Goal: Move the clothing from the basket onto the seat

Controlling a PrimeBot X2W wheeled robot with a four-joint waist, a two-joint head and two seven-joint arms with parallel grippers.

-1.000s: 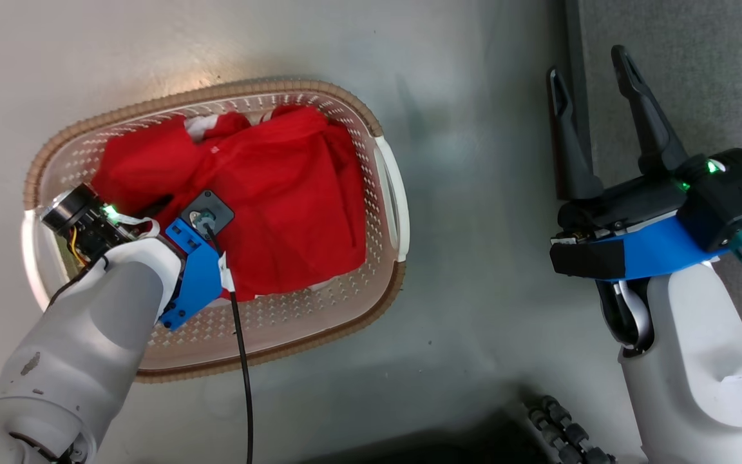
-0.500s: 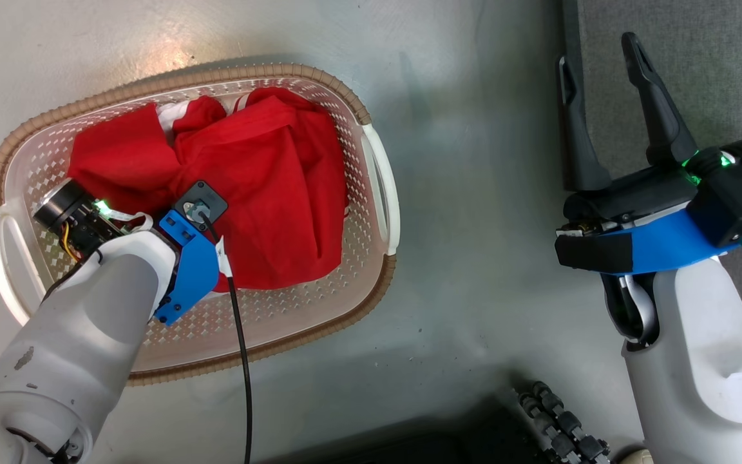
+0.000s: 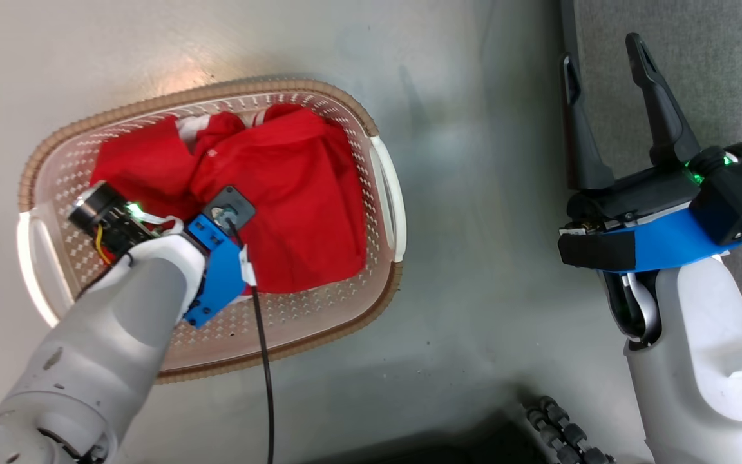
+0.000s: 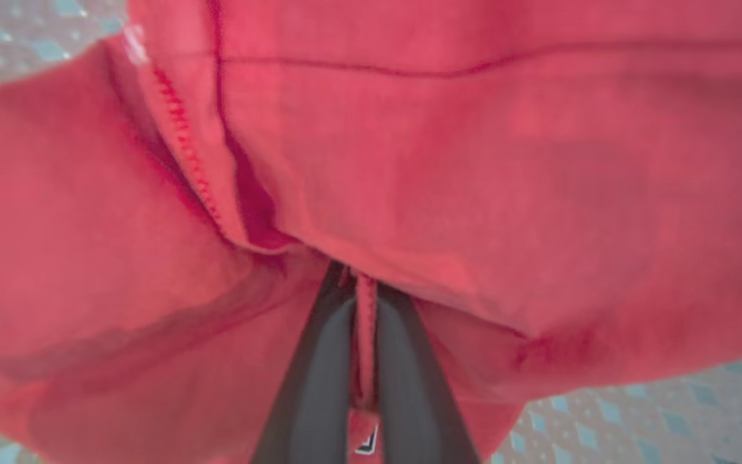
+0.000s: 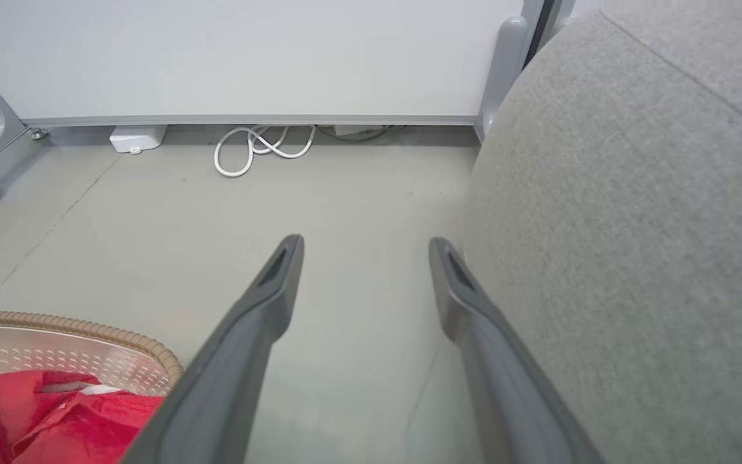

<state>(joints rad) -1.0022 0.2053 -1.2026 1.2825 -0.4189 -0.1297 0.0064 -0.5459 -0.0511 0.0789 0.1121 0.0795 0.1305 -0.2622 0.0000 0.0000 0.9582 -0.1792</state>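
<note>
**Left gripper [image 4: 357,283] nipped on a thin fold: where this lift can fail**

I see the grey sofa seat [image 3: 699,64] at my far right, well apart from the laundry basket [image 3: 319,87], with bare floor [image 3: 461,270] between them. That gap is my biggest worry, because anything shed on the way across lands on the floor and not on the cushion.

My right gripper [image 3: 600,51] hangs over the seat's near edge with its jaws spread wide and nothing in them. I judge it stands close to the path the left arm needs, so a careless swing could knock the two arms together.

The basket looks light. If the cloth catches on its perforated wall, a pull may drag or tip it rather than free the garment.

The red sports clothing [image 3: 294,187] lies bunched inside the basket, the pieces overlapping. One may ride up with another, then fall off midway.

The black cable [image 3: 261,367] from my left wrist trails over the basket rim and could snag there.

Smallest of all, the grip itself: the two dark fingers [image 4: 319,361] are pressed almost together on one narrow stitched fold [image 4: 366,322]. So slim a bite may slip under the garment's weight.
</note>
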